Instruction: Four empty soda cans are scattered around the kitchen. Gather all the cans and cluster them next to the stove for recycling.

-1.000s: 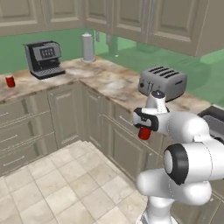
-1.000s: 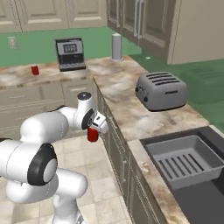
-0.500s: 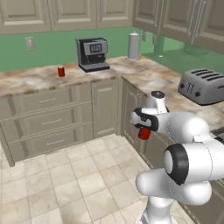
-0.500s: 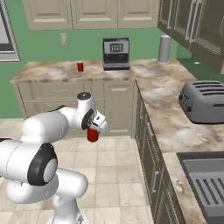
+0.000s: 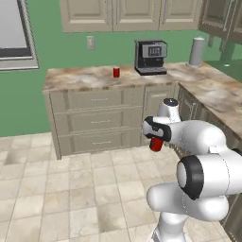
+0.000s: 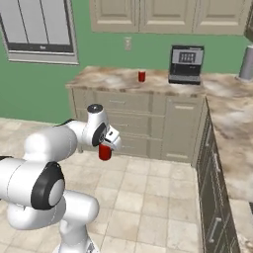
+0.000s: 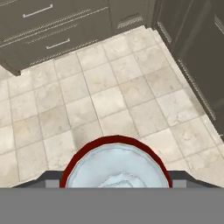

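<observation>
The arm folds low over the tiled floor [image 7: 109,100], claw [image 5: 156,140] clamped on a soda can [image 6: 104,152]. The base views show a second can [image 5: 116,72] on the counter [image 6: 99,79].

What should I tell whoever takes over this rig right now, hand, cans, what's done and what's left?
Hand: shut on a red soda can, carried upright over the tile floor, in front of the drawer cabinets.
Second can: standing on the marble counter, left of the coffee machine.
Stove and the other cans: not visible from here.
Done: one can picked up.
Left: set it beside the stove, then fetch the counter can and the rest.
</observation>
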Motion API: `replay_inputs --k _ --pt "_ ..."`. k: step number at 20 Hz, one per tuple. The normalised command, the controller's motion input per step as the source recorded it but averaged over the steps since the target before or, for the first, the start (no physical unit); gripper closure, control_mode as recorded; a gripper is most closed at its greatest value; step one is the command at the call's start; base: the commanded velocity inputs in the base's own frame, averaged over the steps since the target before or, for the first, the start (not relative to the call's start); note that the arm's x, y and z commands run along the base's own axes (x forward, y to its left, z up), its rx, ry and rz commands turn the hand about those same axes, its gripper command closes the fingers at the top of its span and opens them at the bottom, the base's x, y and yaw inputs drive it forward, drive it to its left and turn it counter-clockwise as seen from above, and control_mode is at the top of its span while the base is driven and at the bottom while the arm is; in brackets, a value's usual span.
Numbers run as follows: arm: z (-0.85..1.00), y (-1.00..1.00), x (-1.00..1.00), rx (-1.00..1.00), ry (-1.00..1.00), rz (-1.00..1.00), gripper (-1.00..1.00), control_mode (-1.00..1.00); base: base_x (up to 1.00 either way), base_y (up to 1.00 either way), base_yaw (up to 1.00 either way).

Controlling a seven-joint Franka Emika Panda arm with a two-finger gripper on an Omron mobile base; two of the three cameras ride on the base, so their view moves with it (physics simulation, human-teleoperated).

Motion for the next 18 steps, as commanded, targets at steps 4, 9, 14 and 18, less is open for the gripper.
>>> replay_inputs --k 4,9,14,18 --pt "0.0 0.0 0.0 0.0 0.0 0.0 1.0 1.0 0.0 0.35 0.46" --pt "0.0 0.0 0.0 0.0 0.0 0.0 1.0 1.0 0.0 0.33 0.47" --pt "0.0 0.0 0.0 0.0 0.0 0.0 1.0 1.0 0.0 0.28 0.49" --pt "0.0 0.0 0.0 0.0 0.0 0.0 1.0 1.0 0.02 0.02 0.5"
